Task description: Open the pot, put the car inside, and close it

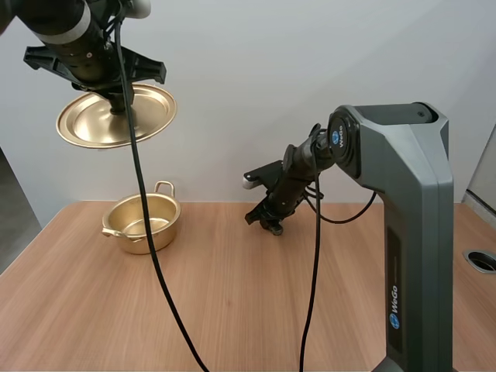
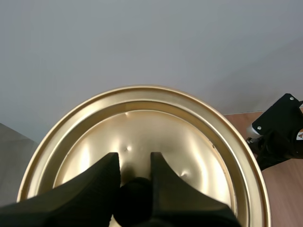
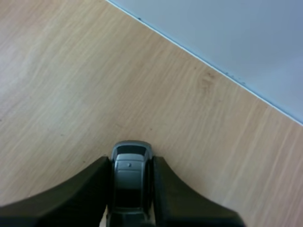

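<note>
- Carrying step in hand: the right gripper (image 1: 271,223) pinches the car (image 3: 129,182) between its fingers, just above the table (image 1: 232,310) and well to the right of the pot (image 1: 143,225).
- Left gripper (image 1: 118,99): clamped on the black knob (image 2: 135,203) of the lid (image 1: 116,120), held high over the open pot.
- Method advised: bring the car across to the pot's mouth, centre it inside the rim and lower it in before releasing. A drop from height would likely bounce it out. The lid is best held high, clear of the right arm's path.
- Right wrist view: the car is small and grey with dark windows, seated squarely between the fingers. From above, this detail is too small to read.
- High view: supplies the layout, namely the gap between car and pot.
- Left wrist view: fingers close on the knob, and the lid's face is slightly dented.
</note>
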Controlling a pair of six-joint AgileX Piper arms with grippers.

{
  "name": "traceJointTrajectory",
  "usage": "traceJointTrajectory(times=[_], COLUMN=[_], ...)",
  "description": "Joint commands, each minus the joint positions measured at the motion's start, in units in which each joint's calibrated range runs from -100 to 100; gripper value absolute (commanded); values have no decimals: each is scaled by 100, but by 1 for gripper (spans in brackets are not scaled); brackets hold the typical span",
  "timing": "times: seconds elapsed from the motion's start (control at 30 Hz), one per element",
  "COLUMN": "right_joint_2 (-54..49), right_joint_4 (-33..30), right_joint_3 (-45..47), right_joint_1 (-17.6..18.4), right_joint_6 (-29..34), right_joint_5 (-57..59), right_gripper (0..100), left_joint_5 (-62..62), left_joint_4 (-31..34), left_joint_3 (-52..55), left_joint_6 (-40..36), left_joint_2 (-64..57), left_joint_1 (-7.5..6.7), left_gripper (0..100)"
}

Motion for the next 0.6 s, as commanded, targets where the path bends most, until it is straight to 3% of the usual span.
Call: traceJointTrajectory(times=[0.0,0.2,0.57], right_joint_2=[10,-303,-1621], right_joint_4=[57,363,2282], right_joint_3=[6,6,6], right_joint_1=[-2,-2,-2], right_joint_6=[-24,-291,-1472], right_joint_5=[205,120,805], right_gripper=[0,0,0], left_joint_5=[61,172,258], left_joint_4=[-6,84,331], left_joint_3=[1,1,1], left_joint_6=[6,6,-22], left_joint_2=[-13,-173,-1290], left_joint_1=[3,3,3], left_gripper=[0,0,0])
